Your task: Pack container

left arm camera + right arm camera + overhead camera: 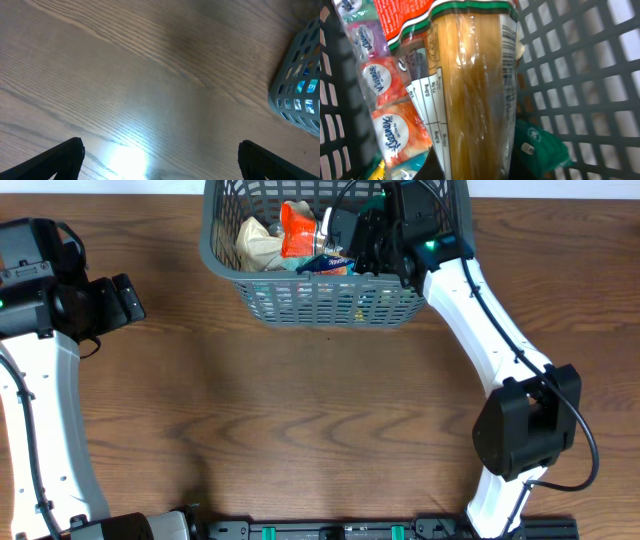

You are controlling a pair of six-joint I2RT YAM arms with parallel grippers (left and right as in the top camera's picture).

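Observation:
The dark grey lattice container (330,305) stands at the back middle of the table. My right gripper (362,242) reaches down inside it. In the right wrist view it (477,167) is shut on a clear packet of spaghetti (475,90), with one dark finger on each side of the packet. The container's slotted wall (580,75) lies just behind the packet. My left gripper (125,298) is at the far left, open and empty over bare wood (162,160). A corner of the container (300,85) shows at the right edge of the left wrist view.
Inside the container lie a tan packet (258,242), an orange packet (298,228) and a blue packet (325,265). The right wrist view shows a pack of Kleenex tissues (390,125) left of the spaghetti and a green packet (540,145) to its right.

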